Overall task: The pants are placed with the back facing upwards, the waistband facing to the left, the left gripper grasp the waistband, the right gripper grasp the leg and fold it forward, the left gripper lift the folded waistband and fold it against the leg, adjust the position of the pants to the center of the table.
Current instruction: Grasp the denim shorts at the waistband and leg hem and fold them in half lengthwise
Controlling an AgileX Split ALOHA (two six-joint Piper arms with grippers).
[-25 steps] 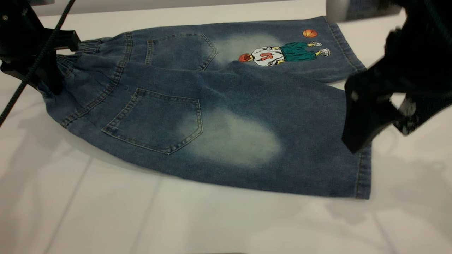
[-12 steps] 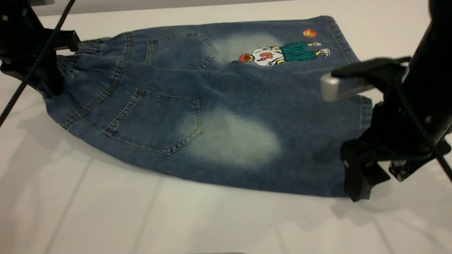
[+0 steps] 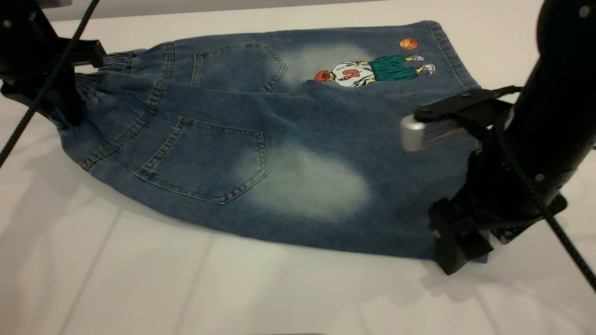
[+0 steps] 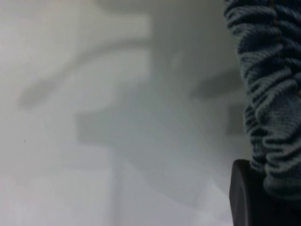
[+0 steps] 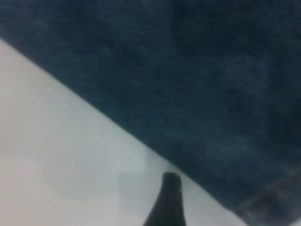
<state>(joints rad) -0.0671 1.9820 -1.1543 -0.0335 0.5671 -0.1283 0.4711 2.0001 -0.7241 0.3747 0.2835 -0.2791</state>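
Presently my left gripper fingers clench the waistband, my right gripper fingers are open beside the leg hem; next I grip and fold.

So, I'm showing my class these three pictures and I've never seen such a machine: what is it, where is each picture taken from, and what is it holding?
It is a robot with two arms at a white table. The wide picture comes from a camera on its own side of the table; the other two come from cameras on its wrists. Small denim pants lie back upward. The left gripper is at the ruffled waistband; its wrist picture shows a finger against that band. The right gripper is down at the hem of the plain leg, near the corner closest to the camera. The left one has closed; the right one is open.
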